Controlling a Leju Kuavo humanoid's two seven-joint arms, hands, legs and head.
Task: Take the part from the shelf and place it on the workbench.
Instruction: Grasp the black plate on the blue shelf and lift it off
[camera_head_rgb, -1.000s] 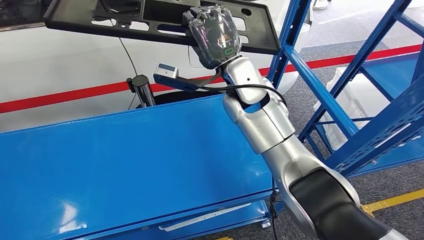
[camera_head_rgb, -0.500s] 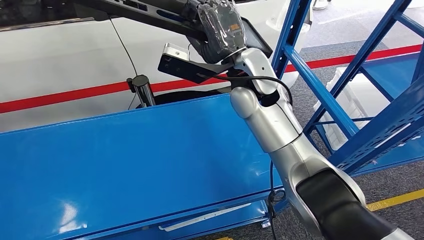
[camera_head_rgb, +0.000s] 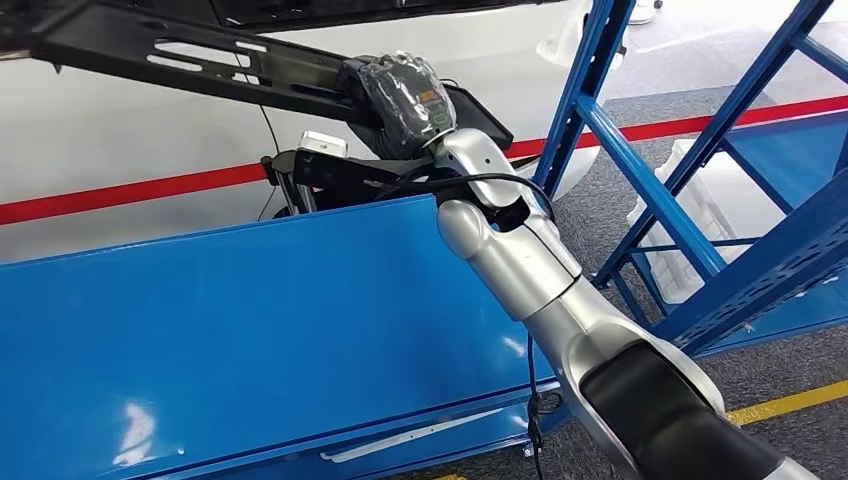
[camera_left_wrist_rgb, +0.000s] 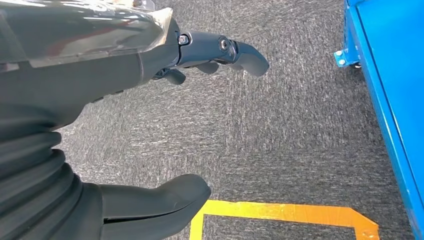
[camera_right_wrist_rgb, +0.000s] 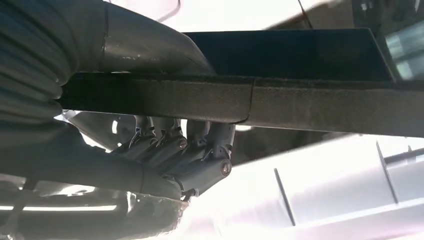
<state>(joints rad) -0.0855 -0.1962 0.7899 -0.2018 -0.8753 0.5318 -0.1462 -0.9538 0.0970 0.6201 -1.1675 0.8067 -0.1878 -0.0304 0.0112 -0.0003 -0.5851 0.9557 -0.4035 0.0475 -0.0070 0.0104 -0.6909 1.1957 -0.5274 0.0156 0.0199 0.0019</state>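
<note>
My left hand (camera_left_wrist_rgb: 150, 125) hangs over the carpet by the yellow floor tape (camera_left_wrist_rgb: 280, 212), fingers apart, holding nothing. The workbench (camera_head_rgb: 250, 330) lies below, blue top bare where I'm aiming. The long black part (camera_head_rgb: 200, 65) is up in the air, tilted, its far end reaching left. My right hand (camera_head_rgb: 400, 90) grips it near one end. I'd lower slowly, level the part first, and keep it off the shelf post (camera_head_rgb: 590, 90).

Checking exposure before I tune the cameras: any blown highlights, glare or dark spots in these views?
Right wrist view: background blown out white, black part and right hand nearly silhouetted. Head view: well exposed, soft glare patch on the blue workbench. Left wrist view: even light, carpet sharp, reflections on the left hand cover.
</note>
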